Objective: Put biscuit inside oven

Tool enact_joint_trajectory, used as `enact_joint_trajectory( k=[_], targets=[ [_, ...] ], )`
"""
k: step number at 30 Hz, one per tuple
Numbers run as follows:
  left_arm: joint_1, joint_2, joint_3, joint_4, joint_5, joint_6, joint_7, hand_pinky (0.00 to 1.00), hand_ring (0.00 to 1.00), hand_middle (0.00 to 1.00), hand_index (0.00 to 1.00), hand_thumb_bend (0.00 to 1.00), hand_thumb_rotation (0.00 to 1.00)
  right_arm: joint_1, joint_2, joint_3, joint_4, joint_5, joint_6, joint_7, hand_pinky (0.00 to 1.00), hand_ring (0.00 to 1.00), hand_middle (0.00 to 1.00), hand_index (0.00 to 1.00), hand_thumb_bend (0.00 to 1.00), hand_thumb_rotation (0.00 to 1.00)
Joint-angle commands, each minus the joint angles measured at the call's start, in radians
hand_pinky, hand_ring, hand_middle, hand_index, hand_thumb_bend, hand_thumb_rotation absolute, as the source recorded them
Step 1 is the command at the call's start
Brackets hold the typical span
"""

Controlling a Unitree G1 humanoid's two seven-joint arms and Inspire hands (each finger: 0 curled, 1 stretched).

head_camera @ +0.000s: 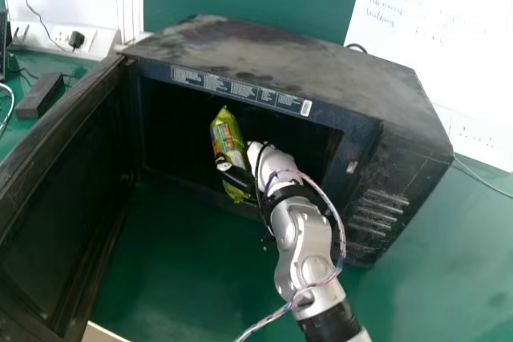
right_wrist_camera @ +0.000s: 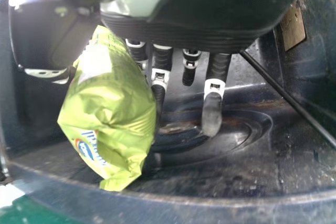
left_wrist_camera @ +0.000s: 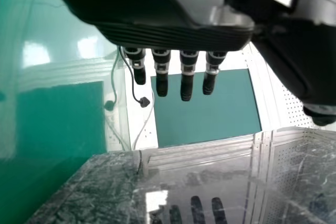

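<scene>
Just inside boxy black metal oven (head_camera: 264, 54), right hand (head_camera: 266, 164) pinched glossy green tubular plastic biscuit packet (head_camera: 228, 135); left hand (left_wrist_camera: 163, 32) had straight fingers.

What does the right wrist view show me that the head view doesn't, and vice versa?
Right wrist view: the round recess in the oven floor, and one finger extended apart from the packet.

Head view: the oven door swung open on the left, the label strip above the opening, the side vents and the wall socket behind.

Both: the green biscuit packet held at the oven opening by the right hand.
</scene>
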Motion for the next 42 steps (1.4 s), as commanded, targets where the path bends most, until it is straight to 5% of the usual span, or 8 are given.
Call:
enact_joint_trajectory(
  k=[1, 12, 17, 21, 34, 42],
  targets=[
    [0.005, 0.006, -0.003, -0.015, 0.001, 0.008, 0.008, 0.95, 0.95, 0.96, 0.98, 0.40, 1.00, -0.035, -0.010, 0.009, 0.032, 0.024, -0.011, -0.038, 0.17, 0.25, 0.47, 0.49, 0.53, 0.00],
    [0.009, 0.006, -0.004, -0.032, 0.002, 0.024, 0.017, 0.95, 0.95, 0.95, 0.97, 0.41, 1.00, -0.111, -0.023, 0.030, 0.205, 0.117, -0.057, -0.152, 0.22, 0.31, 0.48, 0.49, 0.53, 0.00],
    [0.011, 0.006, -0.006, -0.040, 0.004, 0.031, 0.020, 0.95, 0.95, 0.95, 0.97, 0.42, 1.00, -0.147, -0.027, 0.038, 0.293, 0.153, -0.090, -0.219, 0.18, 0.26, 0.47, 0.49, 0.53, 0.00],
    [0.012, 0.005, -0.007, -0.047, 0.008, 0.033, 0.028, 0.94, 0.94, 0.95, 0.97, 0.42, 1.00, -0.181, -0.032, 0.049, 0.376, 0.177, -0.126, -0.261, 0.28, 0.36, 0.43, 0.52, 0.52, 0.00],
    [0.022, 0.002, -0.007, -0.071, 0.011, 0.049, 0.045, 0.94, 0.94, 0.94, 0.97, 0.44, 1.00, -0.279, -0.018, 0.059, 0.607, 0.260, -0.219, -0.403, 0.33, 0.40, 0.43, 0.54, 0.52, 0.00],
    [0.024, 0.001, -0.005, -0.076, 0.005, 0.057, 0.041, 0.94, 0.94, 0.94, 0.97, 0.45, 1.00, -0.322, -0.015, 0.070, 0.727, 0.293, -0.261, -0.501, 0.30, 0.35, 0.42, 0.54, 0.52, 0.00]
  ],
)
